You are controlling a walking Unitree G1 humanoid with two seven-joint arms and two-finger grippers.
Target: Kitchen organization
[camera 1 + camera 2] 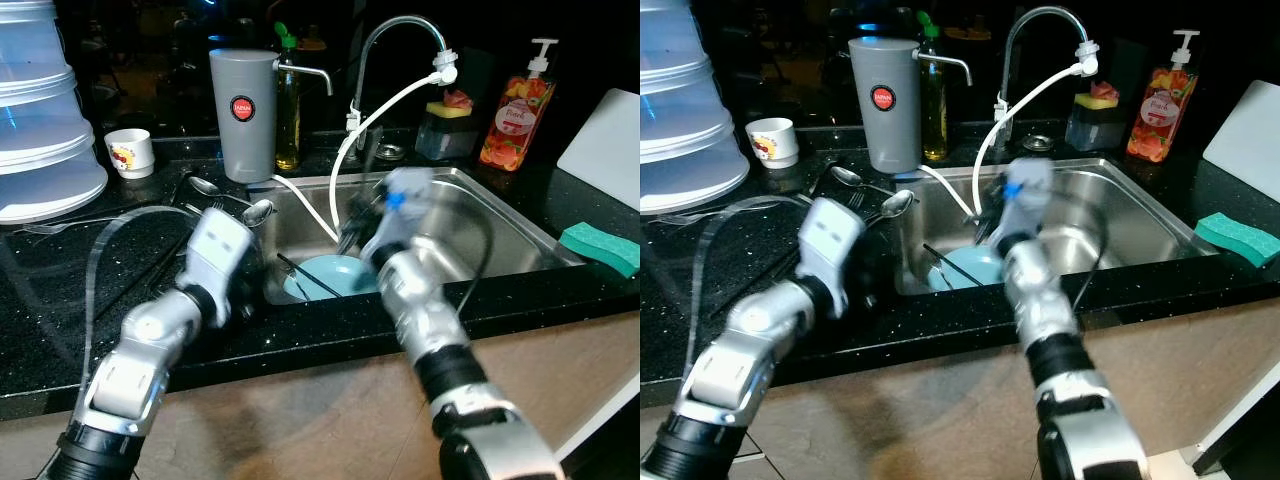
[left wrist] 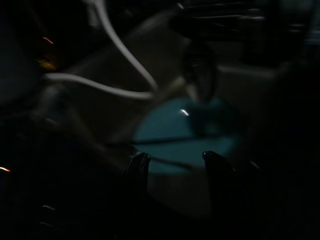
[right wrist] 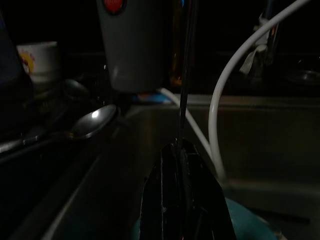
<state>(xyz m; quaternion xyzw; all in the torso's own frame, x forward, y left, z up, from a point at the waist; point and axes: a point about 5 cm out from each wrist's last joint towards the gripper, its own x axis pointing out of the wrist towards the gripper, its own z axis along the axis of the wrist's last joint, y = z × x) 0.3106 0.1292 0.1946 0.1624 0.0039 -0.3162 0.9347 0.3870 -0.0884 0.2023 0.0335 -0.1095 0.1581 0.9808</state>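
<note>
One steel sink [image 1: 510,235] (black speckled counter [image 1: 60,290] around).

Head stereo views look forward and down at the sink [image 1: 500,235]. Both wrist views look closely into it, sharing the blue bowl [image 2: 190,135].

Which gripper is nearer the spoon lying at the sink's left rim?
Left. The left gripper hangs at the sink's left edge just below the spoon, pointing at the blue bowl. The right gripper is farther off over the basin, clamped on a thin dark rod.
</note>
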